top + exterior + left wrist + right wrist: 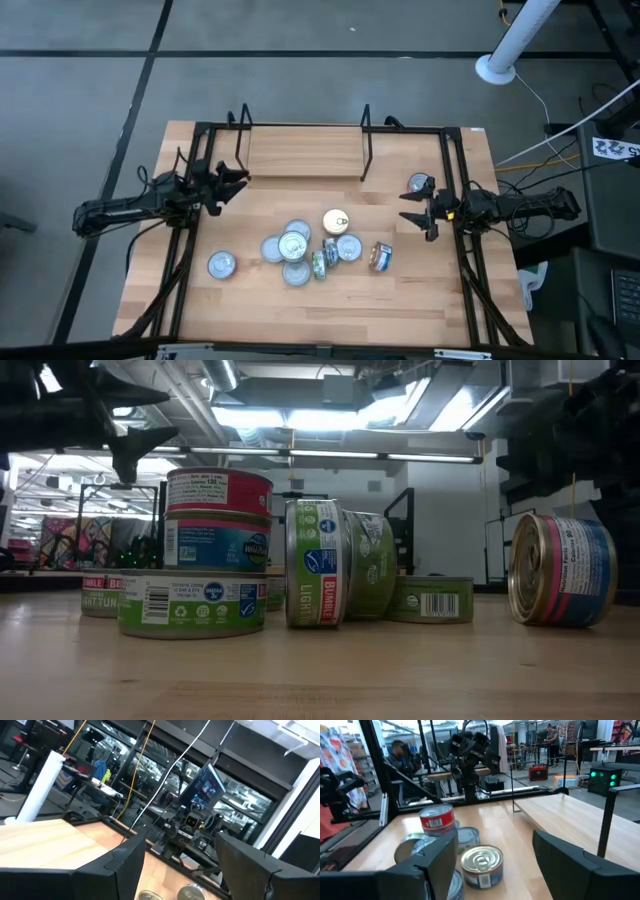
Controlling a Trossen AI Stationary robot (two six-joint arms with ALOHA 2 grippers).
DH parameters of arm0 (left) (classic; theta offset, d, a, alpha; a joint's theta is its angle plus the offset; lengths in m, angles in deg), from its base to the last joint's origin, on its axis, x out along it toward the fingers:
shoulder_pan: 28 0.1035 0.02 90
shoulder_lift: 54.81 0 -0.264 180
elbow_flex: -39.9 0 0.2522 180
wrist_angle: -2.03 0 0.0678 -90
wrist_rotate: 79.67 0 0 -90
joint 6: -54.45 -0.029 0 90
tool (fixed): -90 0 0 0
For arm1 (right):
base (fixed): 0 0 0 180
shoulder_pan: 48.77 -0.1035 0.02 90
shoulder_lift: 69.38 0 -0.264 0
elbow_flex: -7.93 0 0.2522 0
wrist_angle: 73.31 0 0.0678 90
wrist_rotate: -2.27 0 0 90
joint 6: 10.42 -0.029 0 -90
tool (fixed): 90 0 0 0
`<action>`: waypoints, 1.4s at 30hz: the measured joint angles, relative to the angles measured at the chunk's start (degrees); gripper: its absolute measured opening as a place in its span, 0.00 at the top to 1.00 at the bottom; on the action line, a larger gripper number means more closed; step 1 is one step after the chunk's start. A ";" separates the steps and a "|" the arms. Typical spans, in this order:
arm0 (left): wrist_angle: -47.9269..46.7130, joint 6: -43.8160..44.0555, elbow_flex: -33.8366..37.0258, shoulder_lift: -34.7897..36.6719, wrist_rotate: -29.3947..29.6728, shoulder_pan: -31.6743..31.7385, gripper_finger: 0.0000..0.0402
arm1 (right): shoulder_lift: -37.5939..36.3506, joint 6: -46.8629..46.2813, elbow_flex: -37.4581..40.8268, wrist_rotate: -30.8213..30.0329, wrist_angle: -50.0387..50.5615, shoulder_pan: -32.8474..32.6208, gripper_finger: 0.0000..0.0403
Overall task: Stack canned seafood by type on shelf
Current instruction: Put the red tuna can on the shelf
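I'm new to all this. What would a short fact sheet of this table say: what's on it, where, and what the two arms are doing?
Table: light wooden top
Shelf: at the far edge, black wire uprights, no tins on it
Cluster of tins: mid-table, some stacked, some on edge
Gold-lidded tin: far side of the cluster
Lone tins: one near the left rail, one by the right arm
Left gripper: open, empty, at the left side
Right gripper: open, empty, at the right side

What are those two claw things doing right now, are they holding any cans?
Left gripper: fingers open, holding nothing, near the table's left edge.
Right gripper: fingers open, holding nothing, near the right edge, apart from the cans.
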 joint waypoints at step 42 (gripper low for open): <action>-41.53 26.02 -41.99 -57.12 -10.98 -14.81 0.41 | 21.22 18.71 -8.83 5.00 -13.55 -0.01 0.36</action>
